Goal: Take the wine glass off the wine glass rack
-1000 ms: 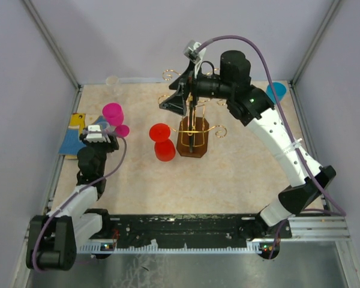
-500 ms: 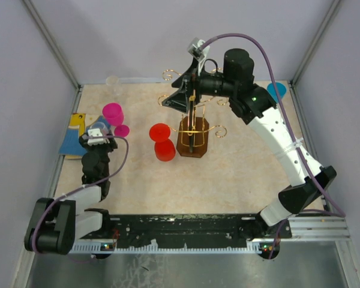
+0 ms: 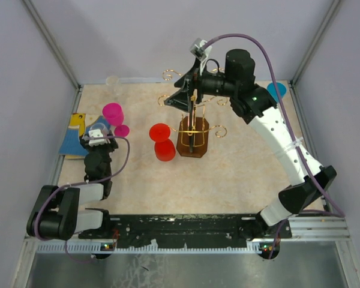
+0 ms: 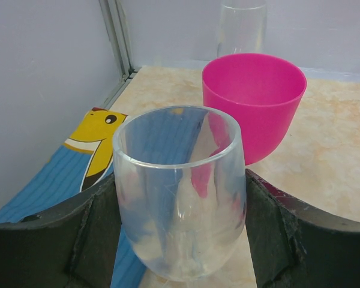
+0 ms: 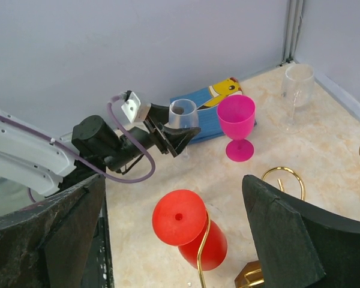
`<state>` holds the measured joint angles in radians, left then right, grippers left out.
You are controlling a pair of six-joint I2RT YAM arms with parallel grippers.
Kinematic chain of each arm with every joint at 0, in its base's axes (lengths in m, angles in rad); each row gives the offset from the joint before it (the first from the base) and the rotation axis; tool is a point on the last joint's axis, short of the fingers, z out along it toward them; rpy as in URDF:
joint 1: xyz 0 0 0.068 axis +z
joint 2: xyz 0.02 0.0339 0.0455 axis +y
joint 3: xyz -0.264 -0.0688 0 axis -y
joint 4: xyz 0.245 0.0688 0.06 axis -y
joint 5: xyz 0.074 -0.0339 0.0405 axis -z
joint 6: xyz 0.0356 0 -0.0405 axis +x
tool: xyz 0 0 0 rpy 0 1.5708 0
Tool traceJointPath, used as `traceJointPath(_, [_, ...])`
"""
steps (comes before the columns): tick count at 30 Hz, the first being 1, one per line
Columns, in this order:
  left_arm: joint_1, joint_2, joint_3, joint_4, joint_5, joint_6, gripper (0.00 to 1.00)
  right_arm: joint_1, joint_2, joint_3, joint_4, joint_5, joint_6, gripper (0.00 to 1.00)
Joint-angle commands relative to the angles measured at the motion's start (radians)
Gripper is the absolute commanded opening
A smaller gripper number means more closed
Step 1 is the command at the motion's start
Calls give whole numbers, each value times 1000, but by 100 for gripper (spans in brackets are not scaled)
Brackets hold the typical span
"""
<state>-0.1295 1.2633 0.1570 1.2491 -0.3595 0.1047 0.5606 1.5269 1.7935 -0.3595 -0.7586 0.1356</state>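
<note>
The gold wire wine glass rack stands on its dark wooden base mid-table. A red wine glass hangs upside down on its left arm and also shows in the right wrist view, hooked on the gold wire. My right gripper is open above the rack; its fingers stand wide on either side of the red glass, well above it. My left gripper is at the left, shut on the bowl of an upright clear wine glass, which also shows in the right wrist view.
A pink wine glass stands just beyond the left gripper. Another clear glass stands at the back left edge. A blue book with a yellow duck lies by the left wall. A blue object is at the back right.
The left arm has folded back toward its base while its gripper stays by the book. The right gripper has shifted slightly right above the rack.
</note>
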Motion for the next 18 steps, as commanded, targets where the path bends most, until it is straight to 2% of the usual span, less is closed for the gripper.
traceJointPath(1, [-22, 15, -5, 81, -42, -23, 70, -13, -42, -5, 58, -14, 16, 96])
traceJointPath(11, [-54, 65, -9, 117, -80, -5, 70, -38, -65, -34, 91, -37, 34, 96])
traceJointPath(18, [-76, 70, -25, 145, -125, 15, 77, -49, -77, -56, 112, -48, 42, 96])
